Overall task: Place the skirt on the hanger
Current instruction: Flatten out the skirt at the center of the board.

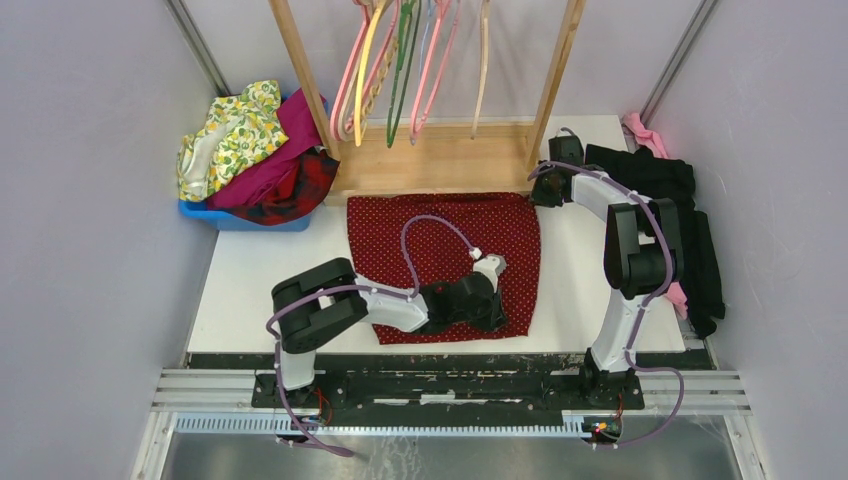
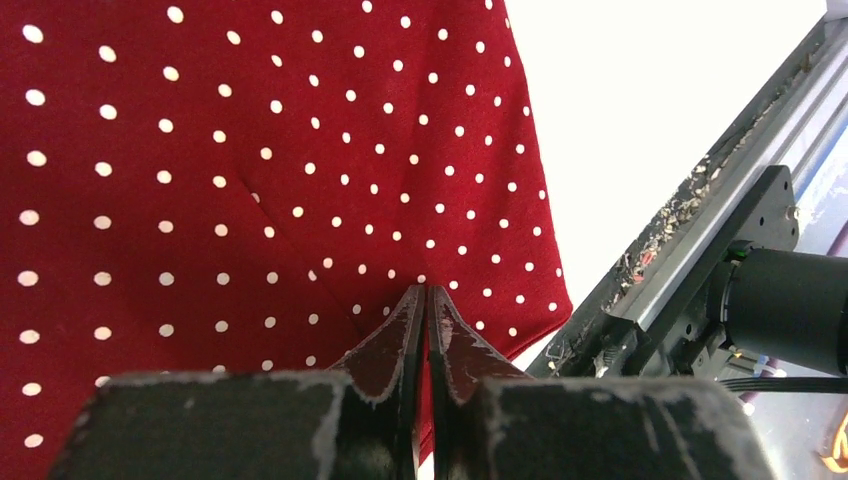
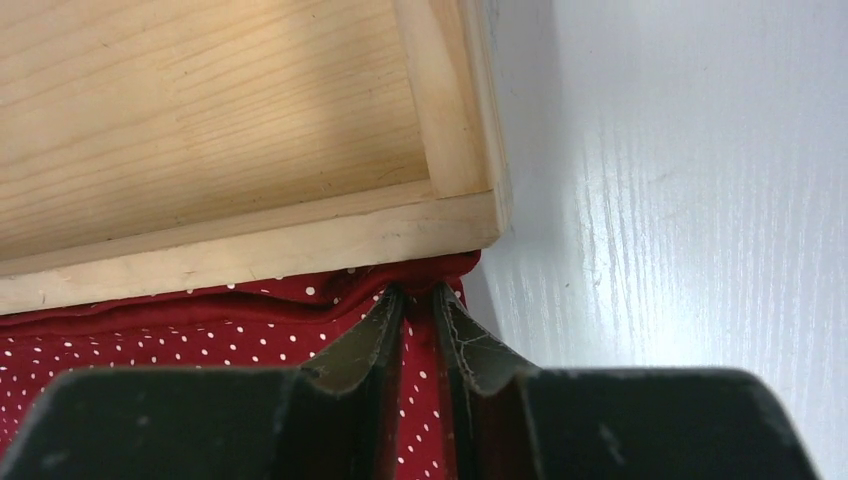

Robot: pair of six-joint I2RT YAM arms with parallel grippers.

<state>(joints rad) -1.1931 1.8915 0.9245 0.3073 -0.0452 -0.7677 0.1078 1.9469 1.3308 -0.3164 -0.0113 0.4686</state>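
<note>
— Where is the skirt at this moment?

— The skirt (image 1: 440,240) lies flat on the white worktop (image 1: 260,290), about in the middle. Its far edge touches the base of the wooden rack (image 1: 430,160). Both my arms reach to its right side.

— What is your left tool doing?

— My left tool (image 1: 495,305) is low over the near right part of the skirt, not far from the near right corner. In the left wrist view the fingertips (image 2: 405,320) are pressed almost together, with only a thin line between them, and they sit on the dotted cloth. Small creases run toward the tips, so I say it has a little pinch of the skirt.

— And the right one?

— My right tool (image 1: 548,188) is at the far right corner of the skirt, just beside the corner of the rack base. In the right wrist view its two fingers stand close together and a fold of the red hem is between them. So it is not quite closed on the skirt yet.

— What else is around?

— A row of hangers (image 1: 400,70) hangs on the rack. A blue bin (image 1: 245,218) with mixed clothes stands at the far left, just beside the rack. A black garment (image 1: 665,190) lies at the right edge of the worktop.
</note>
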